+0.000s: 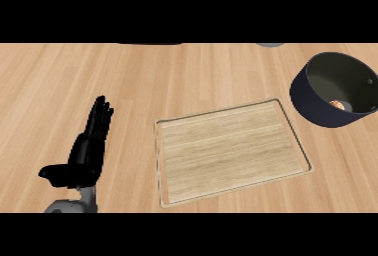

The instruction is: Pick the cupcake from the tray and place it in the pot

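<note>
light wood counter (88, 70), wooden tray (229, 150), cupcake (337, 104) inside dark pot (314, 107), left hand (85, 155) fingers straight

Left hand (85, 152): I see it at the view's left, black, turned edge-on to me, resting open.
Fingers (100, 117): straight and held close together, pointing away from me toward the far side, leaning slightly right.
Thumb (55, 175): sticks out to the left at the hand's base, slightly curled, holding nothing.
Left forearm (74, 204): grey; only a short stub shows, coming in from the lower edge just beneath the wrist.
</note>
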